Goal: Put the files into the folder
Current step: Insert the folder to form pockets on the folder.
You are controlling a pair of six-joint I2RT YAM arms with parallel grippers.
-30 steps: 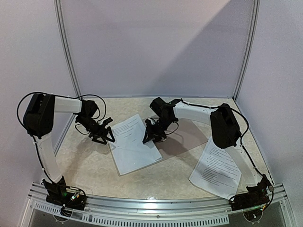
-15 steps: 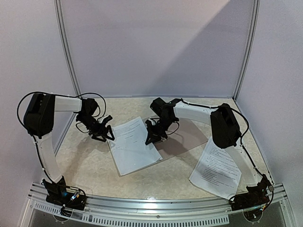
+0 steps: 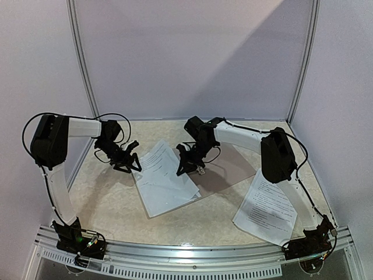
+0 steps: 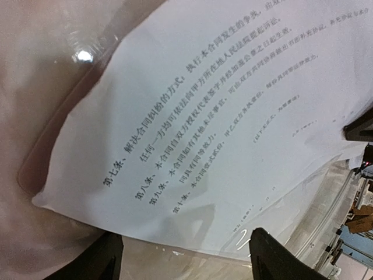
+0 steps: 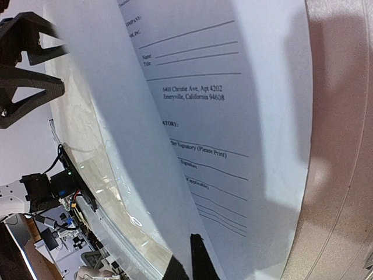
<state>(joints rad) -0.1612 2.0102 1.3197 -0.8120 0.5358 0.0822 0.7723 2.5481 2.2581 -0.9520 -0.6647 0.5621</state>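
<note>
1. Centre file (image 3: 166, 181): white printed sheets mid-counter, lying over the left part of the folder (image 3: 233, 164). It looks partly in, but not squared up. I cannot tell whether it is clipped.
2. Right file (image 3: 265, 210): on the bare counter (image 3: 108, 198) at the near right, apart from the folder and partly under the right arm. It is not filed yet, so my call is half done at best.
3. Axes:
   - Centre file: long axis runs far to near, near end skewed right.
   - Right file: long axis runs far to near, near end skewed left.
   - Folder: lies flat, stretching right from under the centre file.
4. Right hand (image 3: 189, 168): clenched at the centre file's right edge. The right wrist view shows that edge lifted and running down into the fingertips, so it is likely pinching a sheet.
5. Left hand (image 3: 125, 163): released, jaws wide, nothing held, just beside the centre file's far left corner.
</note>
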